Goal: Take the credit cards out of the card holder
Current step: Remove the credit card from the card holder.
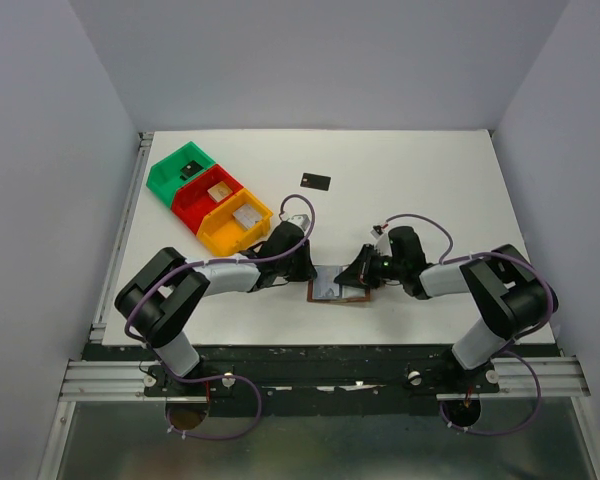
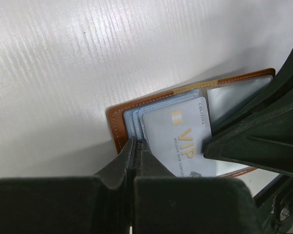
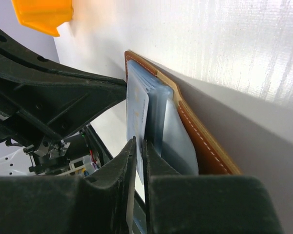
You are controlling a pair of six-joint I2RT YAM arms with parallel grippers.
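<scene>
Open wallet lay on the table near its front edge, between the two claws. Tips of the left gripper were pressed together and set down on the wallet's left flap, pinning it by the look of it. The right gripper pinched one edge of the pale card at the front of the grey-blue pockets. How far out the card stood, I could not tell.

Step in hand, as I judged it: draw that card free. It would go best pulled along the pocket's line rather than upward, with the left tips keeping the leather flat. Otherwise the wallet would likely ride along. The grip looked thin, so slip was a risk.

Views: only the left wrist showed the card's face, with gold "VIP" lettering. Only the right wrist showed the card between the fingers. The top view showed neither, but it did show a black card lying loose, well apart, and the bins.
</scene>
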